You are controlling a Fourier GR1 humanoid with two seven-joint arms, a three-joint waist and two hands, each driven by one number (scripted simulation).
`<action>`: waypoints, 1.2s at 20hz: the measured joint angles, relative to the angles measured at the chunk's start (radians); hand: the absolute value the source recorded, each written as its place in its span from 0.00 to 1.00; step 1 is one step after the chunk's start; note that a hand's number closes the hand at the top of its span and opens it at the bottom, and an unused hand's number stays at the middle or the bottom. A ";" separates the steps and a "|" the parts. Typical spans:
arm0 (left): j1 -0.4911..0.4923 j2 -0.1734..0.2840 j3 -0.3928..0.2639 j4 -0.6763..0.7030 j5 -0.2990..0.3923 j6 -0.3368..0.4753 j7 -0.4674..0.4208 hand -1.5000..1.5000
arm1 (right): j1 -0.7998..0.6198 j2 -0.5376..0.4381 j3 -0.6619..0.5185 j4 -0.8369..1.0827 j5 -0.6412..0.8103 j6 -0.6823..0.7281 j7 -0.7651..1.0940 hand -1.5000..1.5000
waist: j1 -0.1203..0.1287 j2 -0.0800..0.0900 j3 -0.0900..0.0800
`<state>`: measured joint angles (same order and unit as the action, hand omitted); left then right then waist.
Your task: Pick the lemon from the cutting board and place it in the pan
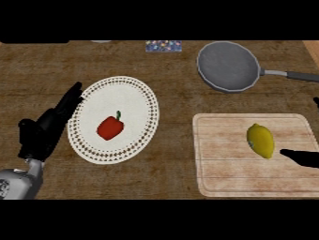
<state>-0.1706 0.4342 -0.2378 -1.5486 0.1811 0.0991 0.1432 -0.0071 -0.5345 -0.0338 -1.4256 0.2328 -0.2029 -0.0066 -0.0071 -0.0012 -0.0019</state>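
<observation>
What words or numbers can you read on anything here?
None can be read.
Small patterned blue card at the counter's far edge: speckled marks, too blurred to tell if they are letters.
Yellow lemon, pale wooden cutting board, grey round pan, white lacy plate, red pepper: no text.

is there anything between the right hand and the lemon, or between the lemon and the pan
Nothing visible. The right hand is open beside the lemon, with only bare cutting board between them. From the lemon up to the pan there is only board and bare counter. The plate with the red pepper sits off to the left.
</observation>
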 measured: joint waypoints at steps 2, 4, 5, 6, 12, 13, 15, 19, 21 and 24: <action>-0.013 -0.002 0.002 -0.003 0.000 -0.002 0.018 0.50 | -0.012 -0.049 0.032 -0.047 0.040 0.049 0.108 0.00 | 0.002 -0.001 -0.001; -0.008 -0.010 -0.002 0.006 -0.011 0.001 0.003 0.50 | -0.024 -0.103 0.065 -0.087 0.064 0.125 0.209 0.00 | 0.004 -0.001 -0.002; -0.013 -0.013 -0.005 0.003 -0.014 0.002 0.008 0.50 | -0.036 -0.126 0.082 -0.102 0.069 0.171 0.257 0.00 | 0.006 0.000 -0.002; -0.017 -0.015 -0.005 0.009 -0.015 0.000 0.009 0.50 | -0.051 -0.148 0.099 -0.111 0.068 0.221 0.303 0.00 | 0.009 0.000 -0.002; -0.006 -0.033 -0.016 -0.005 -0.031 0.000 0.008 0.50 | -0.164 -0.196 0.185 -0.197 -0.003 0.496 0.605 0.00 | 0.019 0.000 -0.001; -0.003 -0.032 -0.018 -0.016 -0.036 0.001 0.014 0.50 | -0.190 -0.182 0.201 -0.213 -0.018 0.525 0.663 0.00 | 0.021 0.000 -0.001; 0.014 -0.026 -0.008 -0.032 -0.035 -0.009 0.015 0.50 | -0.223 -0.164 0.219 -0.242 -0.042 0.580 0.758 0.00 | 0.019 0.000 0.000; 0.014 -0.053 0.002 -0.009 -0.058 -0.013 0.001 0.50 | -0.270 -0.097 0.262 -0.283 -0.030 0.622 0.902 0.00 | 0.013 0.000 0.000; 0.015 -0.056 0.015 -0.011 -0.063 -0.023 0.002 0.50 | -0.280 -0.075 0.275 -0.286 -0.008 0.624 0.926 0.00 | 0.012 0.000 0.001; 0.014 -0.081 0.018 0.000 -0.084 -0.027 0.001 0.50 | -0.275 -0.061 0.273 -0.293 0.015 0.633 0.941 0.00 | 0.009 0.000 0.001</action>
<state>-0.1564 0.3535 -0.2200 -1.5485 0.0970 0.0723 0.1440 -0.2820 -0.5953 0.2394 -1.7190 0.2480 0.4301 0.9345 0.0023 -0.0008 -0.0008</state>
